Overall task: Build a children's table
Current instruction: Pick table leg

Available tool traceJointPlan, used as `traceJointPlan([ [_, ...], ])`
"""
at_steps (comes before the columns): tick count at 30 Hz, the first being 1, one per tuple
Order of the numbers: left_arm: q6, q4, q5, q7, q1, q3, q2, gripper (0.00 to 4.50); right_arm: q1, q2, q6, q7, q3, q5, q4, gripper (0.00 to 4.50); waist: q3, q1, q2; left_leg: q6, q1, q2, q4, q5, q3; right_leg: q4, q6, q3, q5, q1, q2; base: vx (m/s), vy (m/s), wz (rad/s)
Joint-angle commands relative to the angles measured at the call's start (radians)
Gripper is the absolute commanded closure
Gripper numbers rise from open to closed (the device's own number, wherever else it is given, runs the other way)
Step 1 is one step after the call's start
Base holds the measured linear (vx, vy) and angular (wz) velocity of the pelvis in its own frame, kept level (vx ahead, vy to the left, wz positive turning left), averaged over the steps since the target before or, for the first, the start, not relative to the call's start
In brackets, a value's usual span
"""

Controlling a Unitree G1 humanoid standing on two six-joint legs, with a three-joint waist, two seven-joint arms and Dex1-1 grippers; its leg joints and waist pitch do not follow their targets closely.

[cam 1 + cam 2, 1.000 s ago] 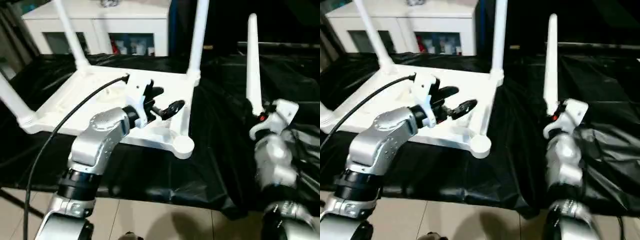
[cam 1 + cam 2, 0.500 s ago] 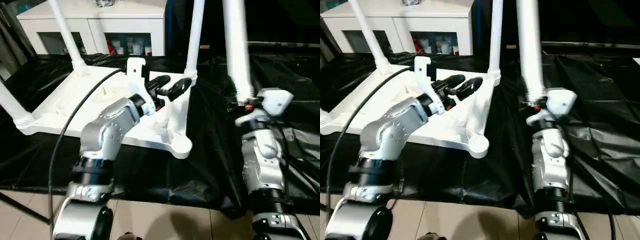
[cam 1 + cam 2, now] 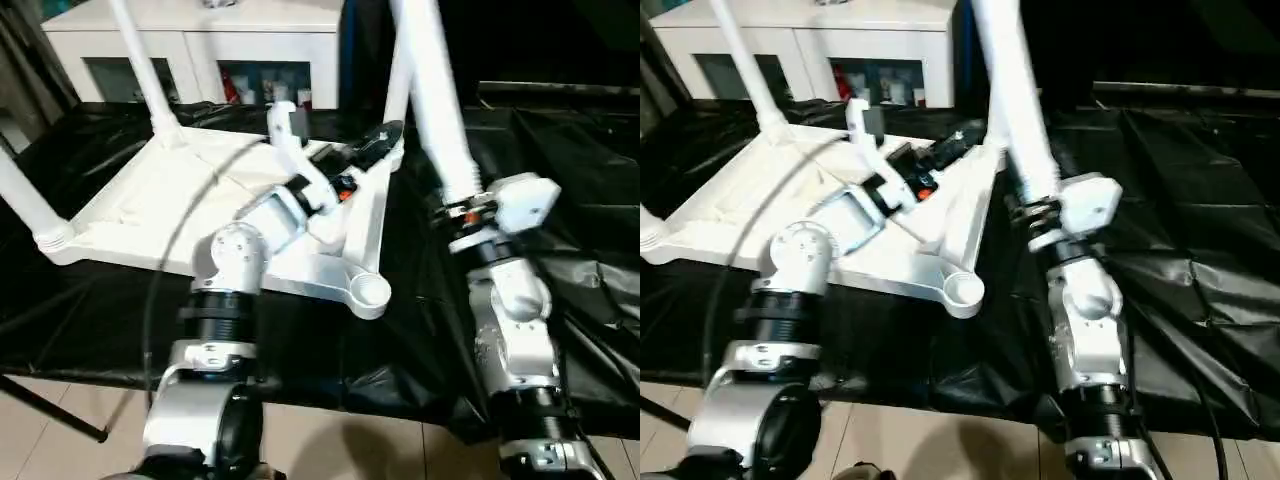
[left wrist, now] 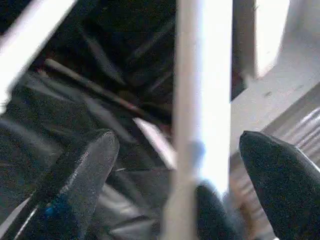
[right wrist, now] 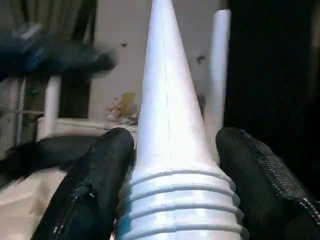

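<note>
- Tabletop point(image 3: 215, 195) upside-down on black sheet point(image 3: 560, 170) covering the bench; ribbed underside up.
- Three legs already upright in corner sockets: far-left point(image 3: 143, 70), far-right point(image 3: 399, 85), near-left point(image 3: 25, 200).
- Near-right corner socket point(image 3: 370, 291) empty, at tabletop's near edge.
- Right gripper point(image 5: 170, 150): jaws part-open, clamped on fourth leg point(image 3: 440, 100) just above threaded end; leg tilted, tapered tip up and away, off tabletop's right edge, close beside far-right leg.
- Left gripper point(image 3: 372, 145): jaws wide, holding nothing; over tabletop's far-right corner, far-right leg betw. its fingers point(image 4: 82, 175), no contact seen.
- Left forearm + black cable point(image 3: 165, 280) lying across tabletop, hiding part of ribs.
- White cabinet point(image 3: 200, 50) w/ glass doors beyond bench's far edge.
- Tiled floor point(image 3: 330, 440) below near edge.
</note>
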Motion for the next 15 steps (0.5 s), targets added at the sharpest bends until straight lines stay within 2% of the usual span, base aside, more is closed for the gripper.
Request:
traceJointPlan([
  [1,0.006,0.004,-0.031,0.012,-0.033,0.024,-0.006,0.00,0.003,-0.005,-0.008,0.021,0.023,-0.009,-0.027,1.87,-0.084,0.002,-0.028,0.104,0.015,-0.001,-0.061,-0.118,0.002,-0.075,-0.226,0.028,-0.067,0.059,-0.034,0.000,0.000,0.00],
  [2,0.013,0.005,-0.046,0.017,-0.040,0.034,-0.010,0.00,0.010,-0.007,-0.018,0.037,0.047,-0.025,-0.020,1.87,-0.082,0.001,-0.031,0.102,0.016,0.000,-0.063,-0.129,0.002,-0.078,-0.221,0.028,-0.087,0.059,-0.034,0.000,0.000,0.00],
  [5,0.033,-0.005,-0.055,0.009,-0.038,0.034,-0.010,0.00,0.016,-0.007,-0.012,0.059,0.074,-0.036,-0.014,1.87,-0.080,0.001,-0.031,0.098,0.017,0.001,-0.063,-0.141,0.002,-0.080,-0.215,0.029,-0.115,0.058,-0.034,0.000,0.000,0.00],
  [8,0.038,-0.010,-0.061,0.023,-0.037,0.038,-0.013,0.00,0.023,-0.013,-0.003,0.078,0.106,-0.050,-0.008,1.87,-0.082,0.002,-0.031,0.101,0.017,0.002,-0.062,-0.126,0.001,-0.077,-0.214,0.030,-0.098,0.058,-0.034,0.000,0.000,0.00],
  [9,0.037,-0.010,-0.061,0.025,-0.037,0.038,-0.013,0.00,0.023,-0.013,-0.002,0.079,0.107,-0.050,-0.008,1.87,-0.082,0.002,-0.031,0.104,0.016,0.002,-0.062,-0.123,0.001,-0.076,-0.217,0.030,-0.086,0.059,-0.034,0.000,0.000,0.00],
  [10,0.026,-0.007,-0.059,0.048,-0.038,0.042,-0.013,0.00,0.024,-0.016,0.005,0.083,0.113,-0.052,-0.004,1.87,-0.082,0.001,-0.036,0.106,0.017,0.002,-0.062,-0.121,0.001,-0.077,-0.218,0.030,-0.082,0.059,-0.034,0.000,0.000,0.00],
  [11,0.021,-0.003,-0.058,0.057,-0.039,0.045,-0.013,0.00,0.023,-0.017,0.008,0.084,0.114,-0.053,-0.002,1.87,-0.082,0.003,-0.033,0.107,0.017,0.003,-0.062,-0.115,0.001,-0.075,-0.220,0.030,-0.074,0.059,-0.034,0.000,0.000,0.00],
  [14,0.023,-0.001,-0.078,0.074,-0.044,0.063,-0.015,0.00,0.023,-0.022,0.010,0.084,0.117,-0.056,0.003,1.87,-0.082,0.003,-0.034,0.108,0.016,0.002,-0.061,-0.115,0.001,-0.076,-0.220,0.029,-0.078,0.059,-0.035,0.000,0.000,0.00],
  [15,0.029,-0.007,-0.089,0.080,-0.044,0.070,-0.015,0.17,0.020,-0.025,0.007,0.084,0.118,-0.062,0.008,1.87,-0.082,0.003,-0.038,0.108,0.016,0.002,-0.061,-0.117,0.002,-0.075,-0.220,0.030,-0.081,0.059,-0.035,0.000,0.000,0.00],
])
